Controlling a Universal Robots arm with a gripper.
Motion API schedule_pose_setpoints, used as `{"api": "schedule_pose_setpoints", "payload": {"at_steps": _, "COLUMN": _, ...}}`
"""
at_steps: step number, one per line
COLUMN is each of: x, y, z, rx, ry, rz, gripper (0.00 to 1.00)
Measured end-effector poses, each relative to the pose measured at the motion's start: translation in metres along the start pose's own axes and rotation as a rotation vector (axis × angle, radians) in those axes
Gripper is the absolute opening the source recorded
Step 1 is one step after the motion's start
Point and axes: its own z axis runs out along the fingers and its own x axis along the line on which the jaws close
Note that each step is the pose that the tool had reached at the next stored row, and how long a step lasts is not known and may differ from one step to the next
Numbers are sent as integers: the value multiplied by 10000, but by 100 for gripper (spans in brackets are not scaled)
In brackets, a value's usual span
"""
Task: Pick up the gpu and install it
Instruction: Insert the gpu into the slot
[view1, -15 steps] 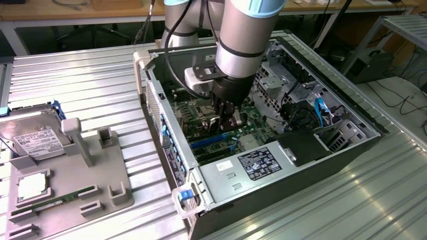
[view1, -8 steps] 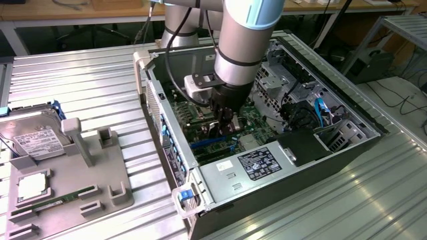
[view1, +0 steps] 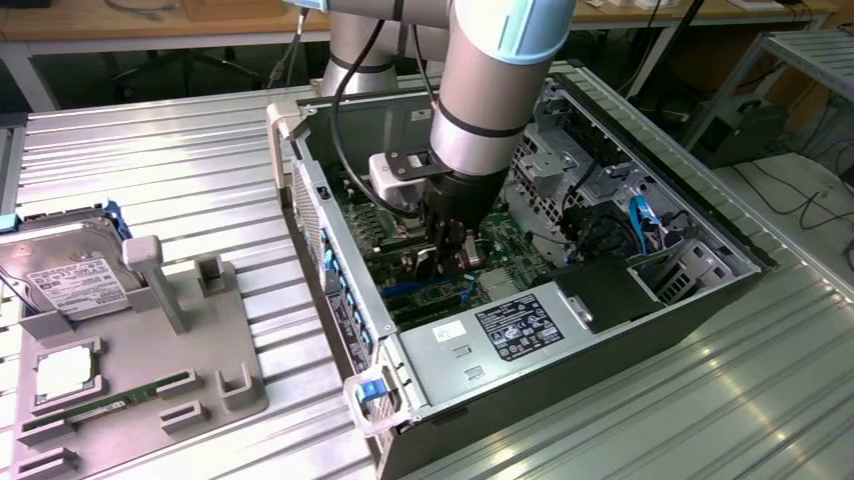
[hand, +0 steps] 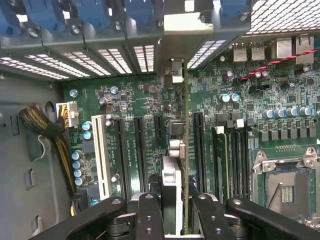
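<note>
An open case (view1: 601, 400) lies on a ribbed metal table (view1: 160, 150) as the arm (view1: 494, 80) reaches down into it. In the exterior view the arm's bulk covers much of the interior, and its upper part is cut off by the frame's edge. At the exterior view's left a grey tray (view1: 214, 370) carries a hard drive (view1: 67, 280) and is cropped by the frame.

Inside the case, the power supply (view1: 521, 325) sits near the rear wall. The gripper (view1: 447, 255) hangs low over the motherboard (hand: 125, 100) — from this side, what it carries is hard to make out.

The wrist view settles it. The gpu (hand: 185, 150) stands on edge, seen as a thin line running between the black fingers (hand: 150, 215), which are closed on its two faces — a pinch, not a spread. Its silver bracket (hand: 175, 22) points toward the vented rear wall. The card lies parallel to the long slots (hand: 139, 150), just beside them. Whether its lower edge has reached a slot cannot be told, since the card itself hides that line. The lower end of the gpu is lost behind the gripper (hand: 177, 212).
</note>
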Motion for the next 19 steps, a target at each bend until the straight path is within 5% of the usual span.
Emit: {"api": "schedule_pose_setpoints", "payload": {"at_steps": 19, "x": -11, "y": 53, "z": 42, "rx": -29, "ry": -63, "rz": 1, "gripper": 28}}
